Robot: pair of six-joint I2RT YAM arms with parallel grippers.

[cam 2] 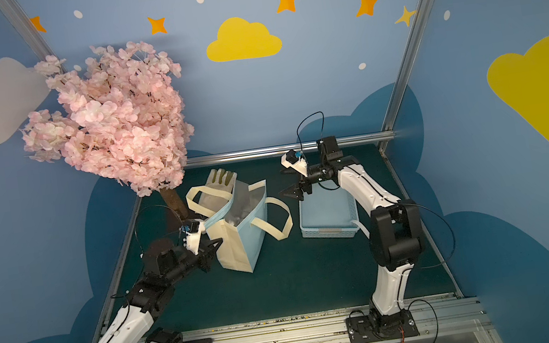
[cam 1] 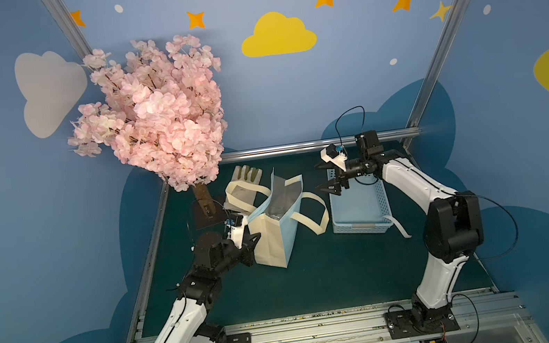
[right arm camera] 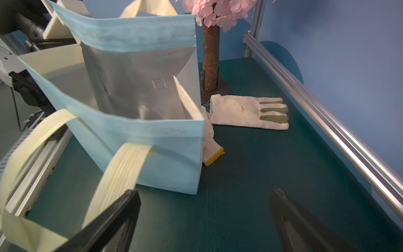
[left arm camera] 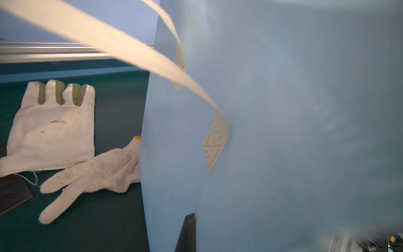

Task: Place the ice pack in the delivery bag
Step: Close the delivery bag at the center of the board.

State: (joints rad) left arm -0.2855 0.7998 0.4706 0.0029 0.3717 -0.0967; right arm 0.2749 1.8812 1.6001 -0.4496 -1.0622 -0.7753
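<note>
Left end effector [cam 1: 256,237] clamped closed, right end effector [cam 1: 317,177] spread wide.

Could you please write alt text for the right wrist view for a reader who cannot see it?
An open light blue delivery bag with silver lining and cream handles stands on the green table, seen past the open right gripper. Two white gloves lie beside it, near the blossom tree's trunk.

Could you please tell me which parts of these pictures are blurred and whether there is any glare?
Left wrist view: the delivery bag fills most of the frame, soft and hazy, its strap smeared; the gloves beyond are sharp. Right wrist view: the right pincer and near strap are blurred; the foil lining shows mild sheen, no harsh glare. Both top views: fairly sharp throughout.
</note>
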